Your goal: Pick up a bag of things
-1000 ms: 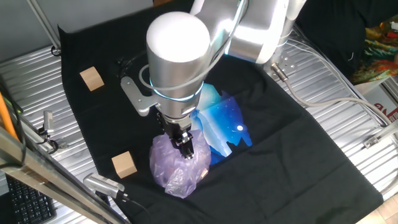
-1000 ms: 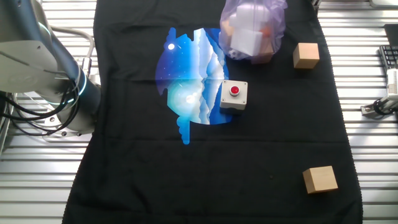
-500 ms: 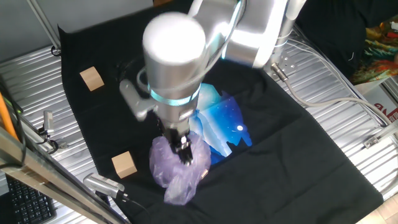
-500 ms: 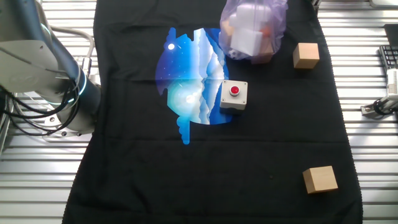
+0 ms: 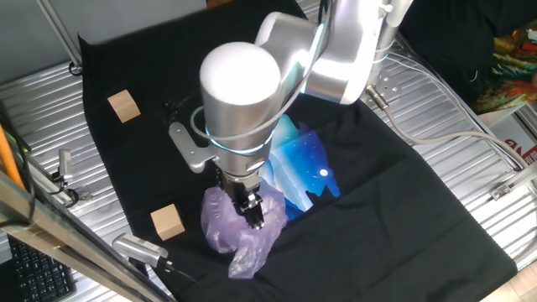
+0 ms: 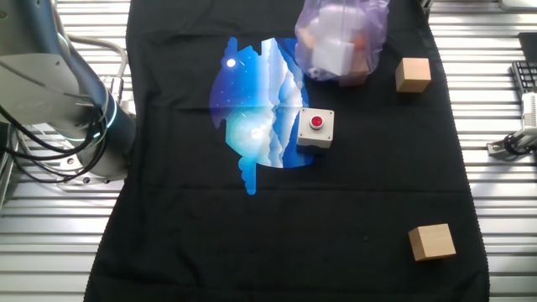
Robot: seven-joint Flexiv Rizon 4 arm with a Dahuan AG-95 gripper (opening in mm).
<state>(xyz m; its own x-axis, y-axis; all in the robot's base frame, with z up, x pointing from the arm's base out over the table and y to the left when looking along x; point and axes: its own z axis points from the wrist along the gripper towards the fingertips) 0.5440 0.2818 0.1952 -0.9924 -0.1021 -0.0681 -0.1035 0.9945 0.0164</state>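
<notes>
The bag of things (image 5: 228, 233) is a crinkly pale-purple plastic bag at the front of the black cloth. In the other fixed view (image 6: 340, 42) it bulges at the top edge, with white and orange items showing through. My gripper (image 5: 254, 218) points straight down toward the top of the bag, with its dark fingers open. The bag rests on the cloth below the fingers, with a loose tail toward the front. The gripper is out of frame in the other fixed view.
A flat blue-and-white printed picture (image 5: 302, 168) lies right next to the purple bag. A grey box with a red button (image 6: 315, 127) sits at its edge. Two wooden cubes (image 5: 124, 106) (image 5: 168, 221) lie to the left. Metal rails and cables surround the cloth.
The arm shifted slightly over the bag. The purple bag changed shape, stretching out with a tail toward the front edge.
</notes>
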